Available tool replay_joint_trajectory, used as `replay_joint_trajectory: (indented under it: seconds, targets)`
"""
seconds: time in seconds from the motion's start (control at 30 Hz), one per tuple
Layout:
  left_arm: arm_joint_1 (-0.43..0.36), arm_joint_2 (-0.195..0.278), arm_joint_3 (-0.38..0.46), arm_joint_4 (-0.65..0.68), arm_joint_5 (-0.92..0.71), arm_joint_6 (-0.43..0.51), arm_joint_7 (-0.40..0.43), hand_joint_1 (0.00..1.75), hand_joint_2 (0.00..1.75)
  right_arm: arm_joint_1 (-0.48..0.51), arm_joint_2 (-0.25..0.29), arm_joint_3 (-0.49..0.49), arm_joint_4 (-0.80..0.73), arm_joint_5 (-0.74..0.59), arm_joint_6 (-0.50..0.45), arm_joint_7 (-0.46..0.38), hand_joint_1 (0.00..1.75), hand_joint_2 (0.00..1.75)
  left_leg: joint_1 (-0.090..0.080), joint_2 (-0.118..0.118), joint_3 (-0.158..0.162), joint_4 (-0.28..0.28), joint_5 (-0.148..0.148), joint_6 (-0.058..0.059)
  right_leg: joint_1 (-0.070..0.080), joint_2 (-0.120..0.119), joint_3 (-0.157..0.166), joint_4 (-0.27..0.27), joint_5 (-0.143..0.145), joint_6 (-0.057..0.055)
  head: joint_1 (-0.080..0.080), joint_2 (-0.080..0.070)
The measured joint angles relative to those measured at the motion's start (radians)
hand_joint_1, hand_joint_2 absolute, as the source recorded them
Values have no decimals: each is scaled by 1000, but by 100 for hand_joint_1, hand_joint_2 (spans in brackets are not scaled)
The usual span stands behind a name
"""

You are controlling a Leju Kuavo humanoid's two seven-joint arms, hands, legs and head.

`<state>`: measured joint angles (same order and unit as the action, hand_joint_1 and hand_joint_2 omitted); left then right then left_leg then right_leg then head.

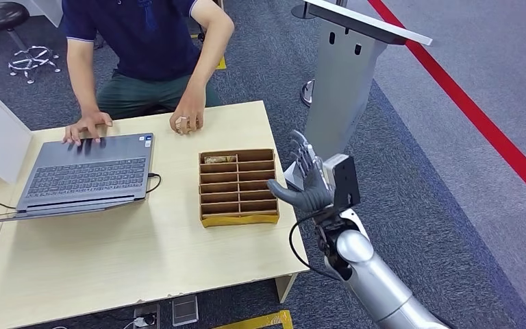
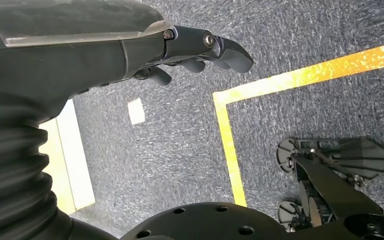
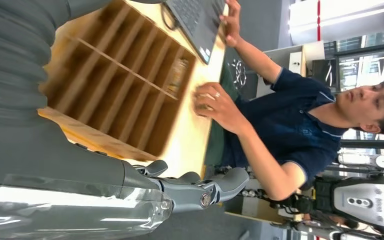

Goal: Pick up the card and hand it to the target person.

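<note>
The right hand hangs in the air just off the table's right edge, its fingers spread apart and holding nothing, thumb pointing toward the table. Straight out from that thumb, just beside the hand, sits a brown divided box of narrow slots running crosswise.

The card looks to be the pale strip lying in the slot farthest from the robot, on the far-left side of the box as seen from the fingers (it is small, and its exact shape is hard to tell). Its long axis runs along the slot, parallel to the table's far edge. To reach it, the fingers would likely have to travel forward and inward across the whole box, then dip between thin dividers, so room around the card is tight.

Beyond the box, a person's hand rests on the table near the card's slot; their other hand lies on a laptop farther left.

The left hand hangs low over grey carpet, fingers loosely curled on nothing, well away from the table. The right hand is clearly nearer.
</note>
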<state>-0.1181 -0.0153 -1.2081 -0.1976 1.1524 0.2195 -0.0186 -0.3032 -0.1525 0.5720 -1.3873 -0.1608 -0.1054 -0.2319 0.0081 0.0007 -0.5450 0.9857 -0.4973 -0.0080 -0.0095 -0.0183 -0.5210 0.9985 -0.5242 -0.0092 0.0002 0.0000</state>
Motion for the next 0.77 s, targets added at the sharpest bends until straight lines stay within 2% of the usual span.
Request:
replay_joint_trajectory:
  seconds: [0.17, 0.33, 0.77]
  targets:
    - [3, 0, 1, 0, 0, 3, -1, 0, 175, 151, -40, -33, -93, 11, -3, -13, 0, 175, 0, 0, 0, 0, 0, 0, 0, 0, 0, 0, 0, 0, 0, 0]
    - [2, 0, 1, 0, -3, -1, 0, 0, 175, 246, -64, -46, -155, 28, -3, -22, 0, 175, 0, 0, 0, 0, 0, 0, 0, 0, 0, 0, 0, 0, 0, 0]
    - [2, 2, 1, 0, -4, -9, 3, 0, 175, 285, -77, -46, -198, 50, 14, -21, 0, 175, 0, 0, 0, 0, 0, 0, 0, 0, 1, 0, 0, 0, 0, 0]
